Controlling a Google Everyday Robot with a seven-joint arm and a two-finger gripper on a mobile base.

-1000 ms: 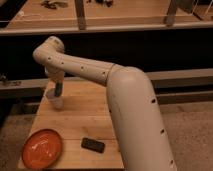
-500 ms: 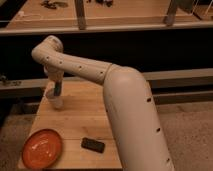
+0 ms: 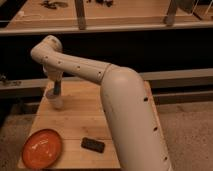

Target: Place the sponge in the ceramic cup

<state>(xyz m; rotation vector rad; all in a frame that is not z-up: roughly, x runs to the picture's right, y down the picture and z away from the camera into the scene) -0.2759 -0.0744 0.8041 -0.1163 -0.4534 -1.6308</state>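
Note:
The white ceramic cup (image 3: 56, 99) stands upright near the back left of the wooden table (image 3: 80, 120). My gripper (image 3: 56, 88) points straight down right over the cup's rim, at the end of the white arm that reaches in from the lower right. It shows only as a dark shape between the wrist and the cup. I cannot make out the sponge; it may be hidden at the gripper or inside the cup.
An orange plate (image 3: 42, 148) lies at the table's front left corner. A flat black rectangular object (image 3: 93, 145) lies near the front edge, beside my arm. Dark shelving and a wooden counter run behind the table.

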